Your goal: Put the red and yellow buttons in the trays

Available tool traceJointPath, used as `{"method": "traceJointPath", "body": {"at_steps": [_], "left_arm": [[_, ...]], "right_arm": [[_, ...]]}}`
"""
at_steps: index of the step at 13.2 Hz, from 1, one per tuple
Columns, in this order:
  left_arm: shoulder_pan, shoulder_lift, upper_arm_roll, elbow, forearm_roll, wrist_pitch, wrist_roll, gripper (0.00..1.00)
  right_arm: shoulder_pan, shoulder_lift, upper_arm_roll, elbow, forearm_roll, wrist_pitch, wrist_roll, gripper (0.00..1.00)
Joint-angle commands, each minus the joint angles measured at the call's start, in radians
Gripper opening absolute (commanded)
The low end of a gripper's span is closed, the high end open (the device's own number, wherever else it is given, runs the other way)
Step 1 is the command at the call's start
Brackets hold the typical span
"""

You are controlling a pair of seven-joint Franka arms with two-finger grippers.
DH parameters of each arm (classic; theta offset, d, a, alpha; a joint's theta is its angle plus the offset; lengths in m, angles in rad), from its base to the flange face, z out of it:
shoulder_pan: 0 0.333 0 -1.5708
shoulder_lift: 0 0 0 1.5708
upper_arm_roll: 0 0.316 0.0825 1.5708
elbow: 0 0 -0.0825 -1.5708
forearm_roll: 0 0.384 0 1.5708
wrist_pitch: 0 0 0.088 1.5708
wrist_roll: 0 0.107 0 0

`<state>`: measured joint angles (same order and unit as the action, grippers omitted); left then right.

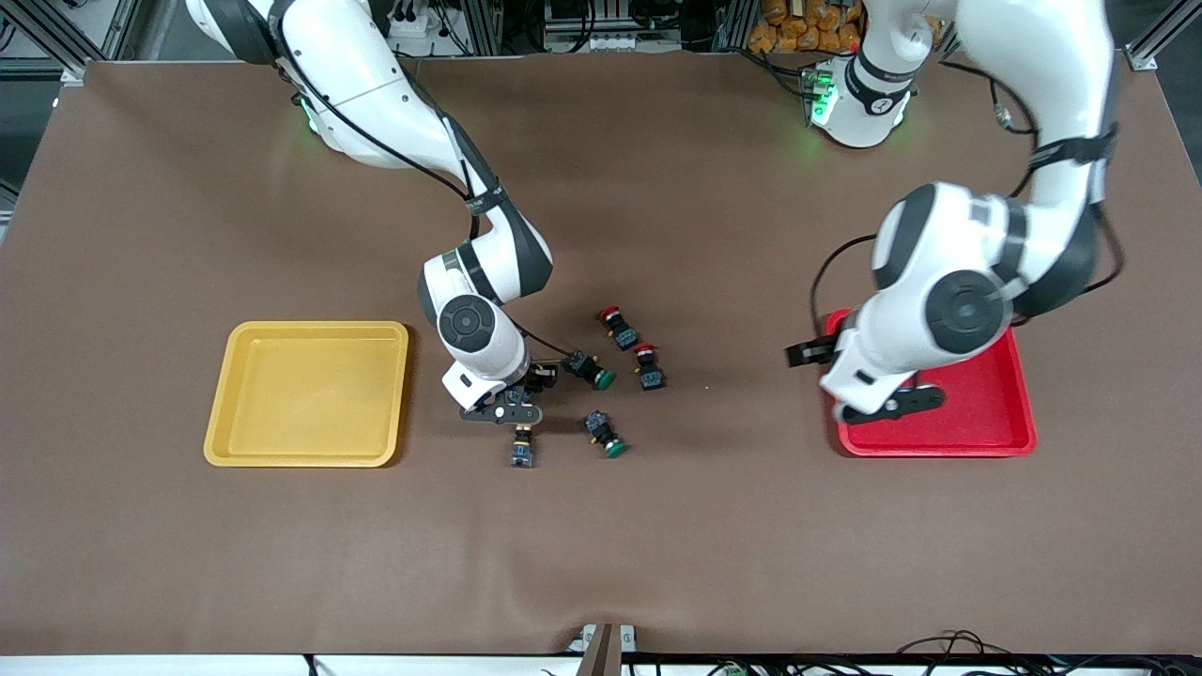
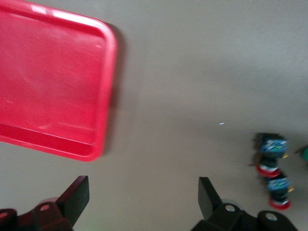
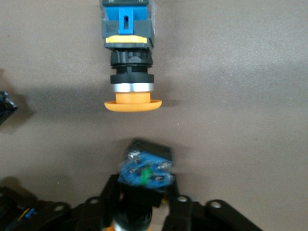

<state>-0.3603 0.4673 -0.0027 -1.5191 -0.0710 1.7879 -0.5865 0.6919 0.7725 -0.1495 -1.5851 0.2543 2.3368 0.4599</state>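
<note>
Right gripper (image 3: 139, 204), jaws clamped on a yellow button (image 3: 144, 173): lift straight, clearing second yellow button (image 3: 129, 62) ahead, toward yellow tray (image 1: 310, 330). Left gripper (image 2: 144, 197), jaws open, over surface beside red tray (image 2: 103, 96): moving.

held button's (image 3: 143, 175) cap hidden between right claw (image 3: 139, 211) fingers, red tray (image 2: 53, 82) cut off

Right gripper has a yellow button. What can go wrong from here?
1. The held yellow button sits skewed in the right gripper; it may slip before the yellow tray.
2. The loose yellow button lies just beside it; a low sweep may knock it.
The left gripper, open, moves over the red tray's rim.
</note>
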Motion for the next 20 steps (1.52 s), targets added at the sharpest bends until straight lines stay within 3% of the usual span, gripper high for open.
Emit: {"method": "traceJointPath", "body": {"at_steps": [1, 4, 6, 9, 11, 16, 20], "left_arm": [[-0.069, 0.063, 0.004, 0.031, -0.018, 0.071, -0.142, 1.00], [-0.120, 0.123, 0.004, 0.053, -0.018, 0.132, -0.239, 1.00], [-0.150, 0.163, 0.004, 0.057, -0.019, 0.207, -0.309, 1.00], [-0.186, 0.247, 0.003, 0.088, -0.019, 0.284, -0.328, 1.00], [-0.198, 0.281, 0.003, 0.088, -0.050, 0.338, -0.328, 1.00], [-0.255, 0.349, 0.003, 0.088, -0.067, 0.445, -0.363, 1.00], [-0.296, 0.378, 0.003, 0.086, -0.073, 0.461, -0.381, 1.00]], "right_arm": [[0.005, -0.007, -0.012, 0.016, 0.020, -0.017, 0.002, 0.00], [-0.011, -0.073, -0.033, 0.097, 0.019, -0.231, 0.002, 0.00], [-0.031, -0.169, -0.065, 0.148, 0.017, -0.392, -0.003, 0.00], [-0.096, -0.341, -0.096, 0.154, 0.006, -0.589, -0.017, 0.00], [-0.161, -0.419, -0.102, 0.148, -0.052, -0.700, -0.107, 0.00], [-0.398, -0.414, -0.102, 0.145, -0.141, -0.697, -0.428, 0.00], [-0.509, -0.290, -0.102, 0.142, -0.142, -0.564, -0.632, 0.00]]}}
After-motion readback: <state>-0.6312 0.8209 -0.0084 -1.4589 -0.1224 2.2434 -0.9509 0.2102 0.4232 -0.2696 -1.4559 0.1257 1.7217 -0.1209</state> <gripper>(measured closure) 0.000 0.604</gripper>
